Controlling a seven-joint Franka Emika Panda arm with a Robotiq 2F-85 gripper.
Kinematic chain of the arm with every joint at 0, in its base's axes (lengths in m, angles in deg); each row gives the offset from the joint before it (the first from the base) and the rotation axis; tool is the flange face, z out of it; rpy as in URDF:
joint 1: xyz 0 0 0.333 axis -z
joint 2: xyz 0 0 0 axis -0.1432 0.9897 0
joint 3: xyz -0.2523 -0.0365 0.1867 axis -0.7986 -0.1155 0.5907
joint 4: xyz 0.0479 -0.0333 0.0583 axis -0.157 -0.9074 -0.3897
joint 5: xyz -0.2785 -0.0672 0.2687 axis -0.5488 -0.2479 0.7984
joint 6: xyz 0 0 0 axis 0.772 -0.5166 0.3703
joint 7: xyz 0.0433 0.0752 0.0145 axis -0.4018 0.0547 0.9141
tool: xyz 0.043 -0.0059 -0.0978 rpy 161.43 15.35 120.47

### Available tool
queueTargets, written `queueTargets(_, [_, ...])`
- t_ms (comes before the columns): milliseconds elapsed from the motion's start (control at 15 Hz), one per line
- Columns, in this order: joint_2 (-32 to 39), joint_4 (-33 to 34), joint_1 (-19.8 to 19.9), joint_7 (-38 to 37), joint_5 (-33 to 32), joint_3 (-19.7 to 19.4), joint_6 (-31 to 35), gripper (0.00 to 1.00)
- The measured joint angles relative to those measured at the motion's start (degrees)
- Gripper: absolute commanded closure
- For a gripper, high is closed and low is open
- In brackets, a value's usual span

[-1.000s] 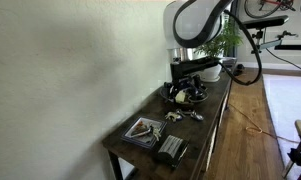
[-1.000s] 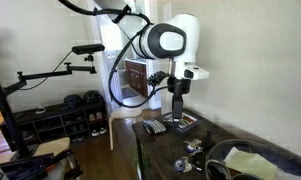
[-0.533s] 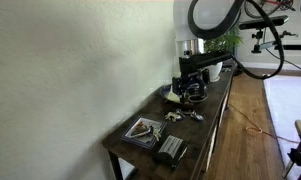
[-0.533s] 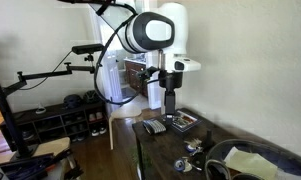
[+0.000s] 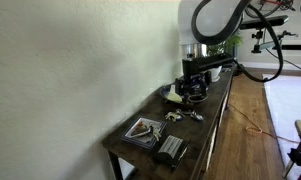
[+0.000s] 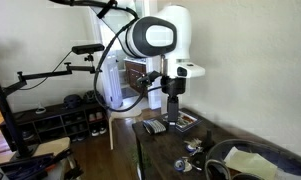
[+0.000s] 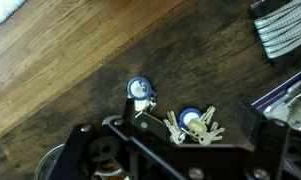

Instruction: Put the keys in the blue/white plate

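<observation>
Gripper point(image 6: 173, 116) hangs over the table point(image 7: 220, 60) with its jaws, as far as the wrist view shows, spread wide and holding nothing. The keys point(image 7: 195, 127) lie splayed on the dark wood right beneath it, near the plate point(image 5: 142, 131) but not touching it. I judge the bunch light, hard and loose, its smooth metal blades apt to swing on the ring and slip from the pads. The surest hold is probably across the clustered blades close to the ring, not on one key or on the blue-topped piece point(image 7: 140, 88) just beside, which may or may not be joined to the bunch.
</observation>
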Motion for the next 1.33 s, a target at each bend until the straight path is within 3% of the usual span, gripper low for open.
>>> queueTargets(467, [4.0, -0.3, 0.41, 0.12, -0.02, -1.15, 4.34, 0.0])
queueTargets(1333, [7.08, 0.51, 0.38, 0.05, 0.02, -1.64, 4.77, 0.0])
